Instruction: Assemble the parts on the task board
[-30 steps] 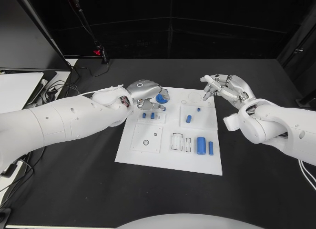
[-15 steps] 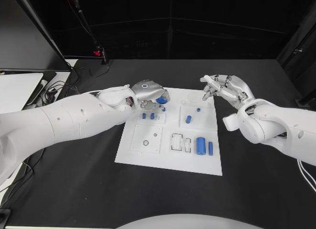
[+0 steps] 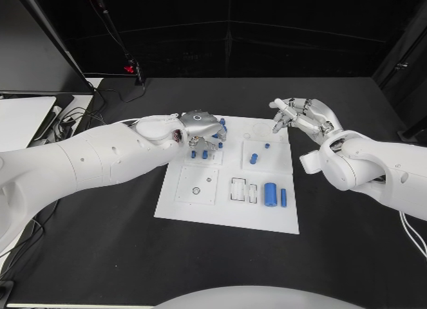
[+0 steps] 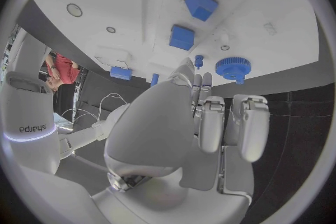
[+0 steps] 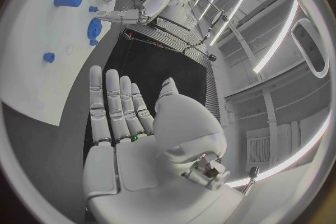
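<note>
Black worktop carrying the white task board at centre, seen from the head camera. Left hand poised over the board's 10 o'clock corner, fingers bent towards the thumb at a small blue peg beside a blue gear, with nothing held between them; whether the fingertips touch the gear cannot be told. Same gear visible at the far board edge in the right wrist view, just beside those left fingers. Small blue pegs standing directly beneath the left hand, at about 9 o'clock from board centre. Two more short blue parts lying near the middle of the upper board, at roughly 2 o'clock. Large blue cylinder and slim blue pin lying side by side at 4 o'clock, beside rectangular recesses. Right hand raised off the board's 2 o'clock corner, fingers side by side and partly bent, palm bare, gripping nothing. Both white arms reaching in from opposite sides of the worktop.
</note>
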